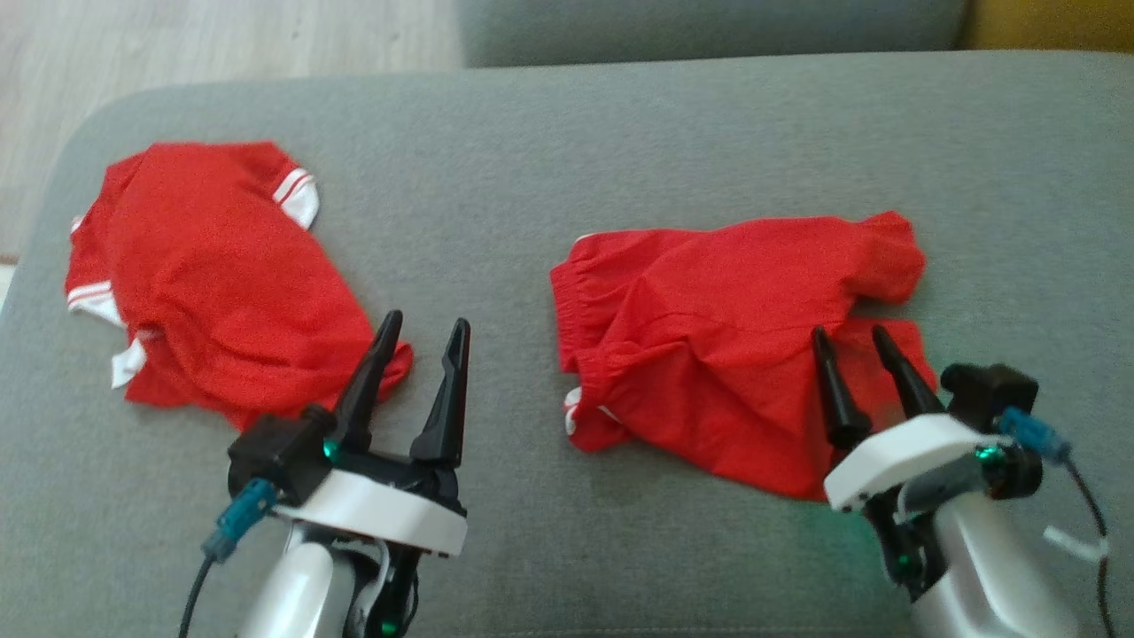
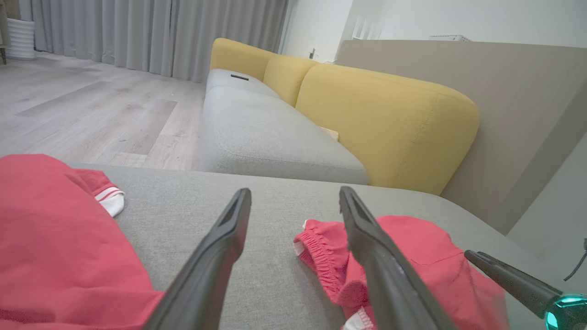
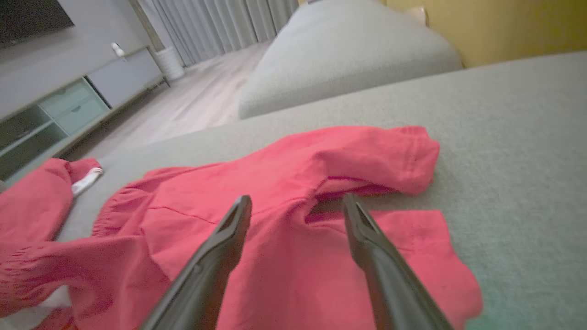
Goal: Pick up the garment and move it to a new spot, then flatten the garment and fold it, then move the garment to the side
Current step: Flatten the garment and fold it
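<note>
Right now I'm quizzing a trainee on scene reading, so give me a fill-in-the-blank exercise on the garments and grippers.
1. The shirt has cuffs trimmed in ___.
2. The right gripper hangs above the red ___, which has an elastic waistband.
3. The left gripper, like the right gripper, has jaws standing ___ and holding nothing.
Missing: white; shorts; open.

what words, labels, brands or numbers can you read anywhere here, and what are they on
No text can be read.
The red shirt has white sleeve stripes but no print; the red shorts are plain; the left gripper and right gripper bear no legible marking.
</note>
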You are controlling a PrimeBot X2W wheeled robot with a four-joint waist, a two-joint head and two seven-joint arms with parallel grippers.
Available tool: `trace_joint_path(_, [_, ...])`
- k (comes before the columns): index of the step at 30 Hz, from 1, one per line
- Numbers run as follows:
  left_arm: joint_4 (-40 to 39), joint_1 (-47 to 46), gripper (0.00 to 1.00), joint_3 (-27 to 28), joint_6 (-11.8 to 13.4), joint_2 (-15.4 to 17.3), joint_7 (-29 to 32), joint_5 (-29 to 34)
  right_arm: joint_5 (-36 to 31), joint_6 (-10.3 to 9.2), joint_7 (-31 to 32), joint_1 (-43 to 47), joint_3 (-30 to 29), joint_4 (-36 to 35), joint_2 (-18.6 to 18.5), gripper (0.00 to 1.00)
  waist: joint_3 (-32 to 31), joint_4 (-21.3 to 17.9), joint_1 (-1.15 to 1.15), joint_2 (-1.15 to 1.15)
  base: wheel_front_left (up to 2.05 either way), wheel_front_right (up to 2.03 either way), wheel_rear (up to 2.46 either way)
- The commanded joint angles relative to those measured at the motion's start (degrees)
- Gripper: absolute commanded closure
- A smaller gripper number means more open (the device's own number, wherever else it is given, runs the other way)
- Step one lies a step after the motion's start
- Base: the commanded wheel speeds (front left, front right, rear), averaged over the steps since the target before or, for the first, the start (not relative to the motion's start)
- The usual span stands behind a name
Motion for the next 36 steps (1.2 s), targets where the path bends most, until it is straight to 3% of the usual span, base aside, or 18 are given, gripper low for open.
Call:
trace_joint_path(1, [-1.76, -2.87, 0.0, 1.4, -0.03, 0.06, -0.3, -0.58, 0.76, -0.04, 1.05, -3.15, 1.26, -0.1, -1.33, 0.0, 1.41, 1.59, 0.0, 0.0, 0.0, 0.0, 0.0])
trace_joint_path(5, [-1.69, -3.37, 0.0, 1.04, 0.04, 0.06, -0.3, -0.82, 2.25, -0.04, 2.87, -5.05, 1.51, 2.57, -2.28, 0.01, 2.24, 2.74, 0.0, 0.0, 0.0, 0.0, 0.0])
trace_joint_path(6, [-1.67, -3.49, 0.0, 0.95, 0.1, 0.06, -0.3, -0.89, 3.07, -0.04, 3.26, -5.68, 1.79, 3.17, -2.5, 0.68, 2.41, 3.02, 0.0, 0.0, 0.0, 0.0, 0.0])
trace_joint_path(7, [-1.64, -3.61, 0.0, 0.83, 0.12, 0.06, -0.3, -0.96, 3.7, -0.04, 3.33, -6.27, 1.98, 3.56, -2.88, 1.0, 2.59, 3.33, 0.0, 0.0, 0.0, 0.0, 0.0])
trace_joint_path(18, [-1.44, -4.21, 0.0, 0.25, 0.46, 0.06, -0.3, -1.69, 4.18, -0.04, 5.58, -12.65, 3.39, 4.47, -8.11, 1.0, 2.54, 5.07, 0.0, 0.0, 0.0, 0.0, 0.0])
trace_joint_path(28, [-1.45, -5.24, 0.0, -0.69, 0.3, 0.06, -0.3, -2.3, 7.14, -0.04, 17.54, -22.14, 3.9, 8.56, -12.28, 1.0, 3.92, 7.88, 0.0, 0.0, 0.0, 0.0, 0.0])
trace_joint_path(33, [-1.51, -5.71, 0.0, -1.09, 0.46, 0.06, -0.3, -2.58, 7.25, -0.04, 20.26, -26.48, 3.75, 13.64, -13.59, 1.0, 4.8, 9.49, 0.0, 0.0, 0.0, 0.0, 0.0])
trace_joint_path(34, [-1.51, -5.76, 0.0, -1.14, 0.48, 0.06, -0.3, -2.59, 6.43, -0.04, 19.81, -27.32, 3.82, 14.84, -13.93, 0.78, 4.91, 9.71, 0.0, 0.0, 0.0, 0.0, 0.0])
trace_joint_path(35, [-1.52, -5.8, 0.0, -1.17, 0.51, 0.06, -0.3, -2.61, 5.59, -0.04, 18.92, -28.12, 3.54, 16.15, -14.14, 0.2, 4.98, 9.87, 0.0, 0.0, 0.0, 0.0, 0.0])
trace_joint_path(36, [-1.52, -5.83, 0.0, -1.19, 0.53, 0.06, -0.3, -2.63, 5.16, -0.04, 18.42, -28.82, 3.0, 17.7, -13.99, 0.0, 4.98, 9.98, 0.0, 0.0, 0.0, 0.0, 0.0])
